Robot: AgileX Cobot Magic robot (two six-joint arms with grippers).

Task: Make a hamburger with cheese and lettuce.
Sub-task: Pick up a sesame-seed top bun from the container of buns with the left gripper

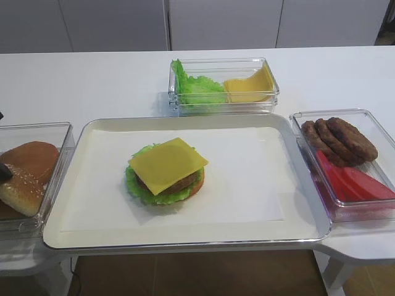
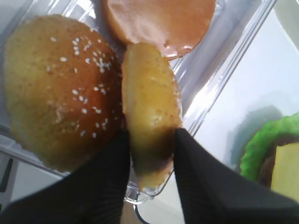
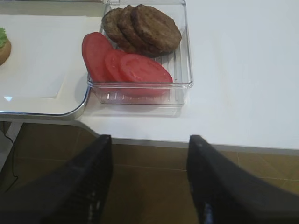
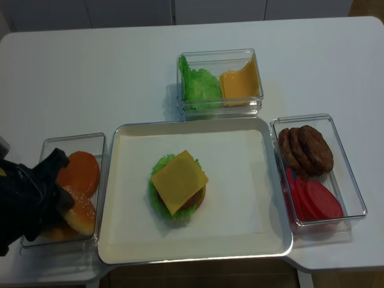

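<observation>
Your left gripper (image 2: pixel 150 158) is down in the clear bun container (image 4: pixel 36 240) on the left, and its two dark fingers (image 2: pixel 100 186) are pinched on a tilted bun piece (image 2: pixel 150 119), edge-on between them. A sesame-seeded bun top (image 2: pixel 58 86) sits touching it on one side, and a flat bun half (image 2: pixel 161 21) lies just past it in the same container. Over on the tray (image 1: pixel 247 231), the hamburger (image 1: pixel 165 176) sits left of centre with no top on: the lettuce (image 1: pixel 137 189) frills out around the patty, and the cheese (image 1: pixel 168 162) lies flat on top, corners jutting. Your right gripper (image 3: pixel 149 182) hangs off the table's front edge, fingers spread wide and holding nothing, looking at the container (image 3: pixel 180 91) of patties (image 3: pixel 145 28) and tomato slices (image 3: pixel 126 63) just beside the tray
</observation>
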